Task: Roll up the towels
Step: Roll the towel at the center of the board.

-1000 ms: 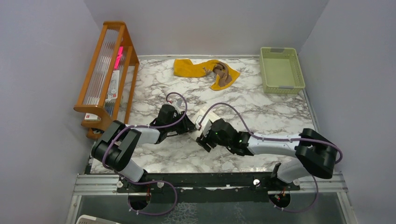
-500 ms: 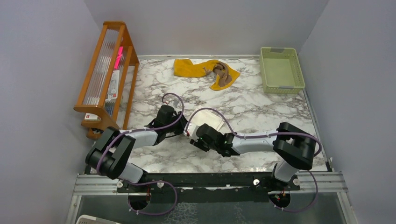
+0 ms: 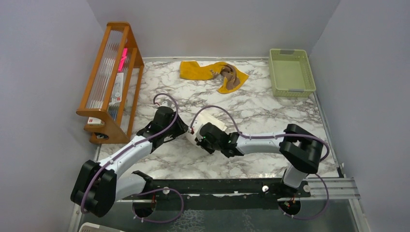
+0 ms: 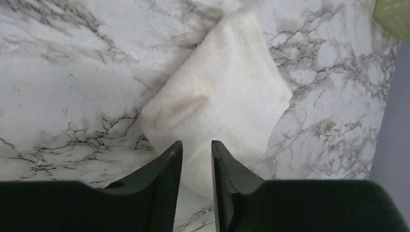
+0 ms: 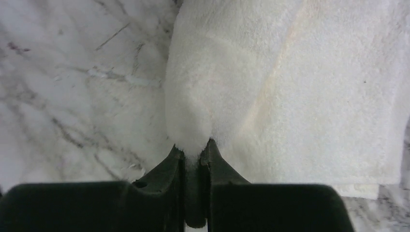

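Observation:
The cream-white towel [image 3: 209, 122] lies folded on the marble table between my two grippers. In the right wrist view, my right gripper [image 5: 196, 147] is shut on a raised fold at the near edge of the white towel [image 5: 300, 87]. In the left wrist view, my left gripper [image 4: 197, 145] stands at a corner of the white towel [image 4: 227, 87], its jaws a narrow gap apart with cloth showing between them. From above, the left gripper [image 3: 183, 131] and right gripper [image 3: 195, 137] sit close together. The mustard towel [image 3: 200, 70] lies crumpled at the back, the brown towel [image 3: 230, 76] on top of it.
A pale green basket [image 3: 290, 72] stands at the back right; its corner [image 4: 394, 17] shows in the left wrist view. A wooden rack [image 3: 112, 77] runs along the left wall. Grey walls close in the table on three sides.
My right gripper has closed on the white towel's edge. Both grippers and the towel shifted slightly left, and the left arm's elbow swung down and out to the left.

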Controlling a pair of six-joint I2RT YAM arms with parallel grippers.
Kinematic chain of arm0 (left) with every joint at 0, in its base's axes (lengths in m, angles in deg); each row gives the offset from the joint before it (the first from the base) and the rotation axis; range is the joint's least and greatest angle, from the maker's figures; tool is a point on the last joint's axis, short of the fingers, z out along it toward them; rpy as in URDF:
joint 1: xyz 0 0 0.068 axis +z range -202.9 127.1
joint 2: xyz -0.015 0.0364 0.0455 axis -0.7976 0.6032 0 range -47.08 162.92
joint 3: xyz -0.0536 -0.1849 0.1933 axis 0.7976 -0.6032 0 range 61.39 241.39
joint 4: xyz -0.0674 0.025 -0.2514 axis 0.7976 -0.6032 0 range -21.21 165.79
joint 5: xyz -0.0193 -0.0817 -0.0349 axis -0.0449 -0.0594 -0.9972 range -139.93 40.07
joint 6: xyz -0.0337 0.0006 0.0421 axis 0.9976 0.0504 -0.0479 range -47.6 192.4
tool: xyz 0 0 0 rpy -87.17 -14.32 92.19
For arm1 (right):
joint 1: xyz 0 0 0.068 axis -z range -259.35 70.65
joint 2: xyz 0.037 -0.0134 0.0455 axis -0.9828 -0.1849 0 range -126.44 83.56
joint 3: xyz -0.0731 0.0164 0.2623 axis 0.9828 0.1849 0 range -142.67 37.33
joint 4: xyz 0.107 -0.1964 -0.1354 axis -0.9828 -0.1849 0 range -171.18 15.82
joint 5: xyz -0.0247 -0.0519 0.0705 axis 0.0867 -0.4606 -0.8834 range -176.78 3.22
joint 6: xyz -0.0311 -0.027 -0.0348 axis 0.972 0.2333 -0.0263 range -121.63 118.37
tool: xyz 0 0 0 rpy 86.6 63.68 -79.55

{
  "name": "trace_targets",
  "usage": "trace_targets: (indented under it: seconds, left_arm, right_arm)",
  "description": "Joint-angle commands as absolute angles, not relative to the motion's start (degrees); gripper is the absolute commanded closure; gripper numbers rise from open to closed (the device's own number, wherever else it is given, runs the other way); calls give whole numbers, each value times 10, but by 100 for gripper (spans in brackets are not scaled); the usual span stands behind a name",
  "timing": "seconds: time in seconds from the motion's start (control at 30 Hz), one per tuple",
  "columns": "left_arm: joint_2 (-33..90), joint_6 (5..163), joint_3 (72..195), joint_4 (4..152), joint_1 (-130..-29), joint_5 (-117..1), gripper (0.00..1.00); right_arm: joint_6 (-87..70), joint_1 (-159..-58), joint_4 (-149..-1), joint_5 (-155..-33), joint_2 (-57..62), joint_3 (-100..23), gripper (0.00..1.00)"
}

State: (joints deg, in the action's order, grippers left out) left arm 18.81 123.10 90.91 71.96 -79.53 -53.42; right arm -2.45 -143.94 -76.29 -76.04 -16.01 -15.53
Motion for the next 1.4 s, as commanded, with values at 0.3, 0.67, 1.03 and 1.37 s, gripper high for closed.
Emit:
trace_targets:
  seconds: [0.3, 0.67, 1.03, 1.37]
  left_arm:
    - [139, 1179, 932, 701, -792, -552, 68]
    - [156, 1176, 922, 765, -793, -614, 67]
    - [221, 1236, 864, 894, -793, -681, 67]
    - [322, 1228, 834, 946, -796, -646, 68]
  right_arm:
    - [-291, -1250, -634, -1331, -128, -88, 99]
    - [-468, -1172, -527, -1488, -286, -83, 99]
    - [-587, -1138, -439, -1467, -344, -41, 95]
    - [-461, -1138, -618, -1377, -282, -95, 67]
